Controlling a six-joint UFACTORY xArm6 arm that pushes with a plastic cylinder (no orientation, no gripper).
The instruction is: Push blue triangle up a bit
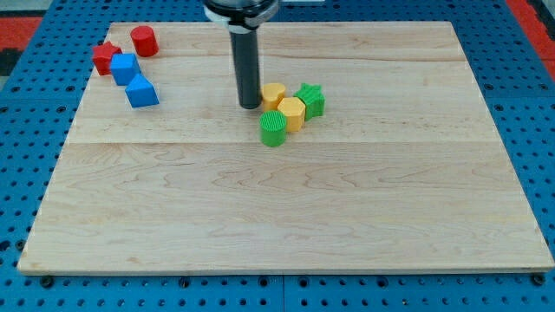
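The blue triangle (142, 92) lies near the board's upper left, just below and right of a blue cube (125, 68). My tip (251, 106) rests on the board well to the right of the blue triangle, right beside the left side of a yellow block (274, 94). The rod rises straight up from the tip to the view's top.
A red block (106, 57) and a red cylinder (144, 41) sit above the blue cube. A cluster right of the tip holds a second yellow block (292, 113), a green cylinder (273, 128) and a green star block (310, 100). The wooden board (286, 217) lies on a blue pegboard.
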